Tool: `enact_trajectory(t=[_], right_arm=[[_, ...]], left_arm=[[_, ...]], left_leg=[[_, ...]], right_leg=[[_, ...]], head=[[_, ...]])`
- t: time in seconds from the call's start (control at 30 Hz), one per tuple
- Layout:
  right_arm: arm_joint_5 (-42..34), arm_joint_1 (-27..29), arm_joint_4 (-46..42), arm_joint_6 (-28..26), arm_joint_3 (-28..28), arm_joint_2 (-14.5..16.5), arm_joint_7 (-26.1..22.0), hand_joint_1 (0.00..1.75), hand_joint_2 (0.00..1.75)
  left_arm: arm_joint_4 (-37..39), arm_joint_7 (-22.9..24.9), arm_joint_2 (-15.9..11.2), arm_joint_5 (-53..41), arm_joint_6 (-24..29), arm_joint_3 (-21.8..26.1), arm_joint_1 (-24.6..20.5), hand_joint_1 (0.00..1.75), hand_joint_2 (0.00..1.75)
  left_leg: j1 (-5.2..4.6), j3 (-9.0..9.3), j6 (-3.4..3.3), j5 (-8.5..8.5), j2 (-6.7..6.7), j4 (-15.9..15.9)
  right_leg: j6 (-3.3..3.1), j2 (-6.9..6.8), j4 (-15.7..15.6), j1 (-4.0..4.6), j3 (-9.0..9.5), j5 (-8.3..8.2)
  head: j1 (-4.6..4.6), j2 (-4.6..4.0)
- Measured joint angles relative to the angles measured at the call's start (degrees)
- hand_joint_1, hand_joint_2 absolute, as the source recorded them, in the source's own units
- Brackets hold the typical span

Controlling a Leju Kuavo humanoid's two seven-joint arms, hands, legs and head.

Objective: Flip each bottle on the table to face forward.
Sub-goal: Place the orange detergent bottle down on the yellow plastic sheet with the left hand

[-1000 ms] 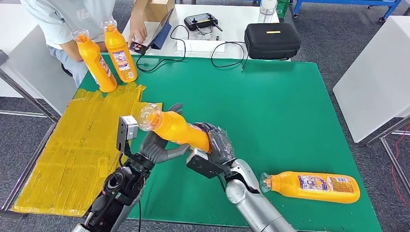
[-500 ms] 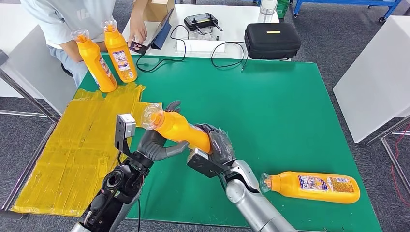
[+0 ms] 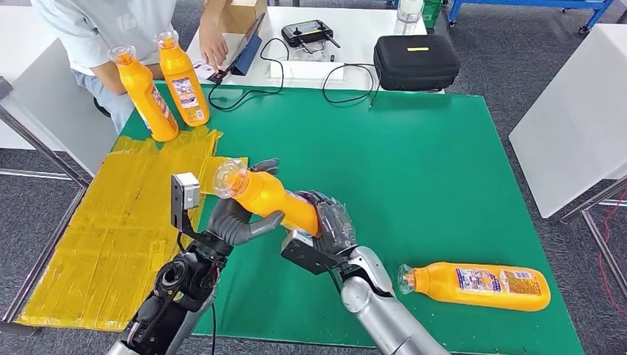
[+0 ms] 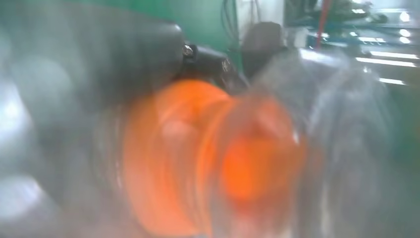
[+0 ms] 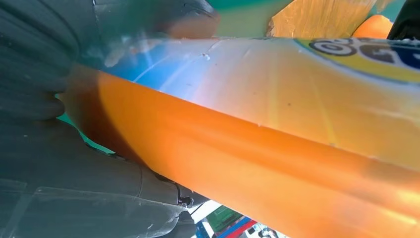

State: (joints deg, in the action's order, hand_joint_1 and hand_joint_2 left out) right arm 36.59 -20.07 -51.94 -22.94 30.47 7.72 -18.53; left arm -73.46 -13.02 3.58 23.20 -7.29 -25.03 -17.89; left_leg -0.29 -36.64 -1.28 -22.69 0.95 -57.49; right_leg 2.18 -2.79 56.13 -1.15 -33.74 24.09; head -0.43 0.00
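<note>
So my right hand has its fingers wrapped around the fat bottom end of an orange bottle, holding it off the green mat, tilted with the clear cap pointing up and to the left. My left hand is cupped under the neck end, thumb below and fingers curling up behind it, touching the bottle. The left wrist camera is a blurry mess, just orange cap right in front of the lens.

Near right on the mat there's another orange bottle lying flat, cap pointing left, label up. Far left, two more bottles stand upright side by side, right at the edge of the yellow sheet. A person sits just past them, hand on the white table by a black case and some cables.
</note>
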Motion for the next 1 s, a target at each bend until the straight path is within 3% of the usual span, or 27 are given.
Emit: enact_trajectory(t=[0.57,0.7,0.73,0.83,0.87,1.0], right_arm=[[-1.0,0.4,-0.9,-0.9,1.0,0.1,0.2,1.75,1.75],[-1.5,0.6,-1.1,-2.1,1.0,0.1,-0.1,1.68,1.75],[-1.7,0.7,-1.3,-2.4,1.0,0.0,-0.2,1.49,1.75],[-1.9,1.3,-2.1,-2.9,0.9,0.0,-0.4,0.23,1.75],[-2.0,1.4,-2.3,-3.0,0.9,0.0,-0.5,0.0,1.75],[-4.9,2.8,-4.9,-2.6,0.6,-0.1,-1.3,0.0,1.75]], left_arm=[[0.0,-0.6,0.0,0.5,0.1,0.1,0.3,1.75,1.75],[0.0,-0.9,0.0,0.7,0.5,0.1,0.3,1.75,1.75],[-0.1,-1.1,0.0,0.7,0.8,0.1,0.3,1.75,1.75],[-0.5,-1.4,-0.2,0.7,1.2,0.1,0.3,1.75,1.75],[-0.7,-1.5,-0.2,0.7,1.3,0.1,0.4,1.75,1.75],[-1.6,-2.7,-0.6,-1.9,4.4,0.6,0.8,1.75,1.75]], left_leg=[[0.0,-0.01,0.0,0.0,-0.02,0.0],[0.0,-0.01,0.0,0.0,-0.02,0.0],[0.0,-0.01,0.0,0.0,-0.03,0.0],[0.0,-0.01,0.0,0.0,-0.03,0.0],[0.0,-0.01,0.0,0.0,-0.03,0.0],[0.0,-0.01,0.0,0.0,-0.02,0.0]], right_leg=[[0.0,-0.01,0.0,0.0,0.0,0.0],[0.0,-0.01,0.0,0.0,0.0,0.0],[0.0,-0.01,0.0,0.0,0.0,0.0],[0.0,-0.01,0.0,0.0,0.0,0.0],[0.0,-0.01,0.0,0.0,0.0,0.0],[0.0,-0.01,0.0,0.0,-0.01,0.0]], head=[[-0.01,0.0],[-0.01,0.0],[0.0,0.0],[-0.01,0.0],[0.0,0.0],[0.01,0.0]])
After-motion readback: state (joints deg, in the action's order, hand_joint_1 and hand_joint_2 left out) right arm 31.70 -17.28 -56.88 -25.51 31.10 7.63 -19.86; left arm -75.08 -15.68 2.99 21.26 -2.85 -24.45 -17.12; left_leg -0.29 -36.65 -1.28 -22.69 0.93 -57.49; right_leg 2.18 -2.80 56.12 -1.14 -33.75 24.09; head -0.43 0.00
